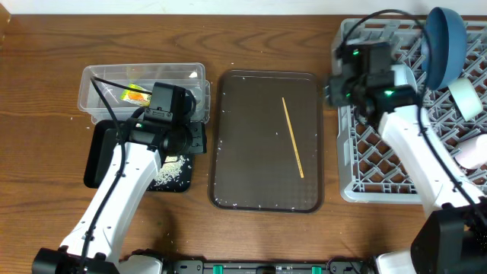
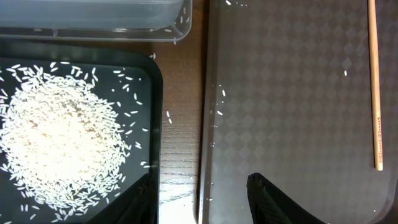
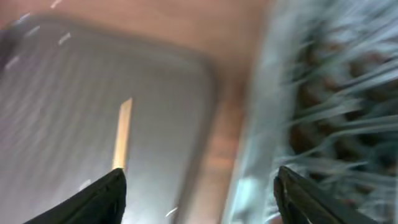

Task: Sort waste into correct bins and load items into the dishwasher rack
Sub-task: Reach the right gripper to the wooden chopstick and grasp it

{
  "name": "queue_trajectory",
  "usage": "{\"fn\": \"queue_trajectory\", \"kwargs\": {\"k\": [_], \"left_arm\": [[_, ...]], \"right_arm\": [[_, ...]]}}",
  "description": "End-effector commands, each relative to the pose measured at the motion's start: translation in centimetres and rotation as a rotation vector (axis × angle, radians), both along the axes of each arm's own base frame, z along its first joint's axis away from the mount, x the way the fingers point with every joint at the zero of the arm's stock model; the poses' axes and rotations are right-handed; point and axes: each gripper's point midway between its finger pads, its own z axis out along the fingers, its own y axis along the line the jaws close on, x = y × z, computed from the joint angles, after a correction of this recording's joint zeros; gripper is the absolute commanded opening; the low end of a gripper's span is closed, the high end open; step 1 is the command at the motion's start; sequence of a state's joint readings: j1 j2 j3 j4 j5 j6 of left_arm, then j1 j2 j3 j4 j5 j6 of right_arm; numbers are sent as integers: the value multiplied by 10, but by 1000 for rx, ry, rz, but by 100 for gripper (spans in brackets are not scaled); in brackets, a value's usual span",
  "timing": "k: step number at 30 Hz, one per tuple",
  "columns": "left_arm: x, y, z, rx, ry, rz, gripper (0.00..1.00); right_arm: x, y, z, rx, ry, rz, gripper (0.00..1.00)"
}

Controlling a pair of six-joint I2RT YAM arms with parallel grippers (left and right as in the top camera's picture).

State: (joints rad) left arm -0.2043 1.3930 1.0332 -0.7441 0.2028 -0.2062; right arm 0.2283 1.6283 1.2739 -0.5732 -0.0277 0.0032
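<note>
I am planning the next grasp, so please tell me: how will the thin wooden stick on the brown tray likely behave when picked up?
The stick looks straight and very thin, so it is probably stiff and light, yet easy to snap. It lies flat on the smooth tray, so a pinch may push or roll it rather than catch it.

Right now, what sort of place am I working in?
Probably a tabletop dish-clearing station: on a wooden table stand a grey dishwasher rack holding a dark-blue bowl, a brown serving tray with a wooden stick, and a black tray of rice.
</note>
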Motion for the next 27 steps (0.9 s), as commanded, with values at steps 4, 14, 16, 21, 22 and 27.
{"fn": "queue_trajectory", "kwargs": {"k": [4, 14, 16, 21, 22, 27], "left_arm": [[5, 2, 7, 4, -25, 6, 49], [5, 2, 7, 4, -25, 6, 49], [5, 2, 7, 4, -25, 6, 49], [4, 2, 7, 4, -23, 6, 49], [4, 2, 7, 5, -21, 6, 50], [4, 2, 7, 5, -21, 6, 49]], "right_arm": [[-33, 43, -9, 69, 96, 56, 75], [-69, 62, -68, 61, 268, 32, 66], [-75, 68, -81, 38, 298, 49, 66], [-88, 68, -112, -71, 361, -36, 61], [-89, 66, -118, -97, 369, -61, 61], [-99, 69, -144, -143, 423, -84, 61]]}}
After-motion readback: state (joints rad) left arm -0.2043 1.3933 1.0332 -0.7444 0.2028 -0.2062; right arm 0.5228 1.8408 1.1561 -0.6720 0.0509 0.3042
